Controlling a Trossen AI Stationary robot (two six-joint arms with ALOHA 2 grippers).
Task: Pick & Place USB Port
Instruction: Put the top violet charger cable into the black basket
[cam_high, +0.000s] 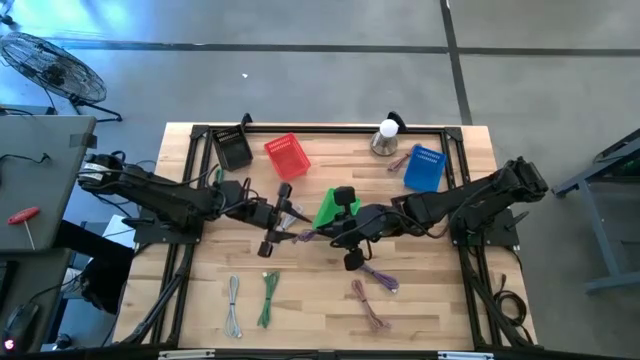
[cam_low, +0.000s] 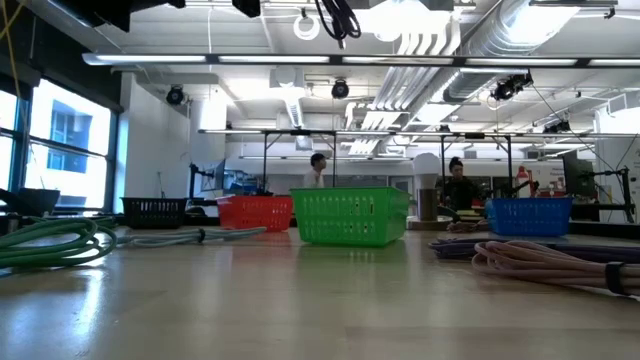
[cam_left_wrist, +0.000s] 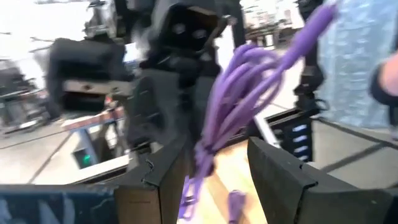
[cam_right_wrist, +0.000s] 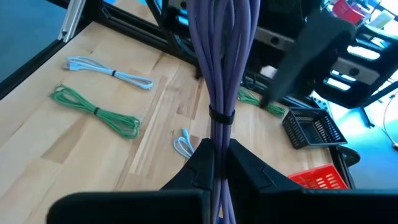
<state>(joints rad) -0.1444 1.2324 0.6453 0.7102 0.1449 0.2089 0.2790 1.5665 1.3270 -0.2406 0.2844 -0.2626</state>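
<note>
Both arms meet near the middle of the wooden tabletop (cam_high: 430, 290), just in front of the green basket (cam_high: 334, 208).

Right hand (cam_right_wrist: 217, 163): fingers pinched tight on a bundled purple cable (cam_right_wrist: 222, 74), gripped just below its black tie. The wrist view shows the bundle running straight out from between the fingers. In the high view, this hand (cam_high: 330, 232) sits beside the green basket with the purple cable (cam_high: 303, 236) stretching toward the left arm.

Left hand (cam_left_wrist: 214, 168): fingers apart, the same purple cable (cam_left_wrist: 239, 93) hanging between them. Contact with the finger faces cannot be told; the picture is smeared. In the high view, this hand (cam_high: 290, 215) lies just left of the right one.

Cable is lifted clear of the tabletop between the two hands.

Other items on the tabletop:
- red basket (cam_high: 287, 155), black basket (cam_high: 233, 148) and blue basket (cam_high: 424, 167) along the far edge
- a light grey cable (cam_high: 234, 304) and a green cable (cam_high: 268, 298) at the near left
- a pink cable (cam_high: 368, 306) and another purple cable (cam_high: 381, 277) at the near right

Low view: green basket (cam_low: 348, 216) centred, red basket (cam_low: 255, 212) to its left, blue basket (cam_low: 530, 214) to its right; two people stand in the room behind.
</note>
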